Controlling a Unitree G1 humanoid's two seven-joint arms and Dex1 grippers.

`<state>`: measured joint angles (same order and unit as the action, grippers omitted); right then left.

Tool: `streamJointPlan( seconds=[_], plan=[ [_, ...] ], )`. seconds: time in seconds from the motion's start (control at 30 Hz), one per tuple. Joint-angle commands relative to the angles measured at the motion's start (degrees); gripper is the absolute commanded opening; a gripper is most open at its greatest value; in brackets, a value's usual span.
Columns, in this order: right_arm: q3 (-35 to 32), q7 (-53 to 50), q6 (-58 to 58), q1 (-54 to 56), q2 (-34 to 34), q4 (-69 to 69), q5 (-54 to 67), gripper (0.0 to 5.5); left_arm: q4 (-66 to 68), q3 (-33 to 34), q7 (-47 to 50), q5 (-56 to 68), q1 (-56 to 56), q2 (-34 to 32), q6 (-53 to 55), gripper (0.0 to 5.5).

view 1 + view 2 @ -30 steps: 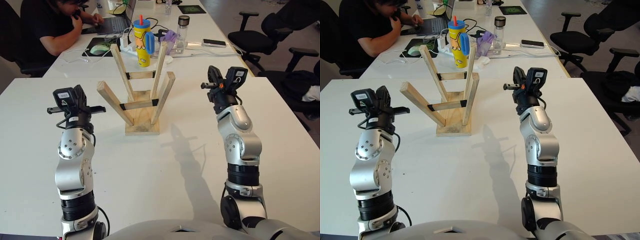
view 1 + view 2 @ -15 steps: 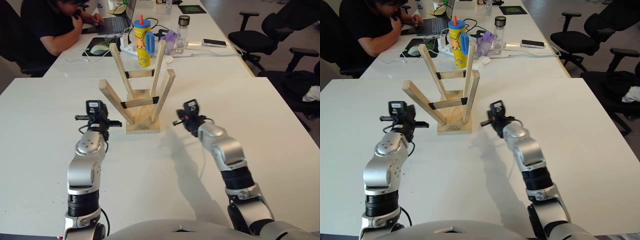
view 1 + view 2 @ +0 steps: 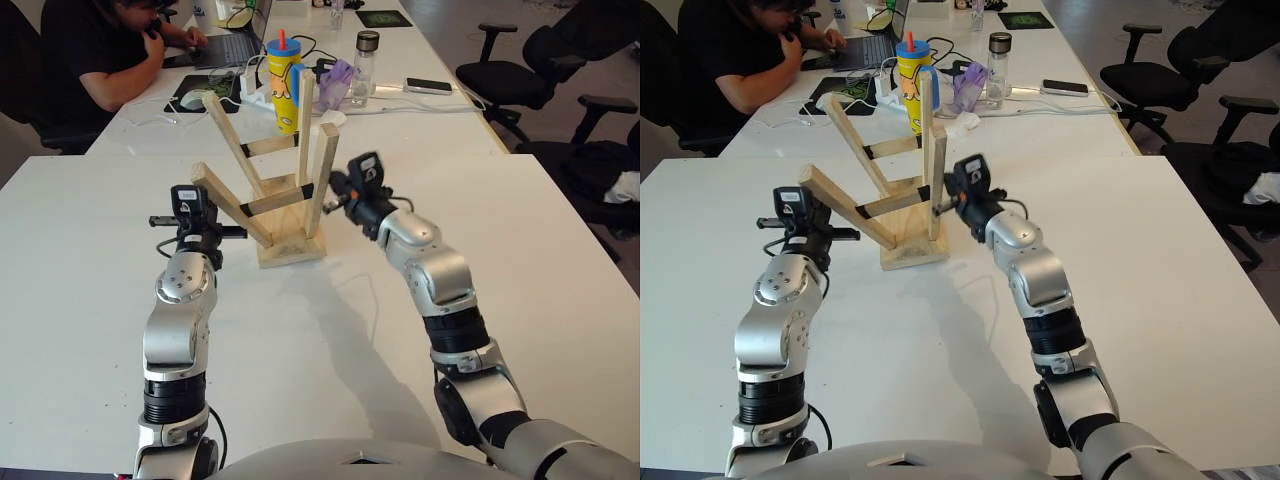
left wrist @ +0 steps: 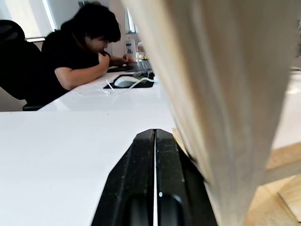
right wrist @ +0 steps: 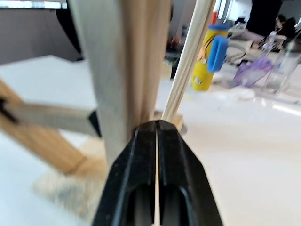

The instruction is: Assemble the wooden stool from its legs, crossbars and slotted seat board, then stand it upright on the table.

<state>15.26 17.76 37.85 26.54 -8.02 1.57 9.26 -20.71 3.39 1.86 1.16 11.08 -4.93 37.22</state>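
The wooden stool (image 3: 268, 198) stands upside down on its seat board (image 3: 291, 249) in the middle of the white table (image 3: 90, 300), leaning to the left with its legs in the air. My right gripper (image 3: 338, 195) is shut, its tips against the near right leg (image 5: 136, 61) at about crossbar height. My left gripper (image 3: 192, 222) is shut too and sits just left of the low left leg (image 4: 221, 103), gripping nothing. In the wrist views the left gripper (image 4: 154, 135) and the right gripper (image 5: 157, 124) each show their fingers pressed together.
A second table behind carries a yellow cup (image 3: 284, 85), a clear bottle (image 3: 365, 65), a phone (image 3: 429, 86), cables and a laptop where a person (image 3: 105, 50) sits. Office chairs (image 3: 560, 90) stand to the right. The near table surface is bare.
Both arms came down and inward to the stool. The right gripper reached the right leg, and the stool has tipped to the left.
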Motion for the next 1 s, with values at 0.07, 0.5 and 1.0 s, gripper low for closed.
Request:
streamJointPlan(
  seconds=[0.07, 0.5, 1.0],
  plan=[
    [-3.28, 4.71, -2.66, 2.1, -6.92, -11.42, -1.77, 0.0, 2.19, 2.05, -1.6, 1.43, -0.74, -1.04, -1.51, 0.04],
    [-19.04, 15.23, -44.75, 28.73, -4.08, -56.42, 3.54, 0.0, 8.52, -0.29, -8.82, 0.38, -5.72, -7.85, -3.53, 0.04],
    [-11.09, 55.8, -37.33, 22.66, 3.8, -49.06, 5.68, 0.0, 22.22, -8.73, -28.12, -0.22, -5.63, -23.18, 0.33, 0.04]
  ],
)
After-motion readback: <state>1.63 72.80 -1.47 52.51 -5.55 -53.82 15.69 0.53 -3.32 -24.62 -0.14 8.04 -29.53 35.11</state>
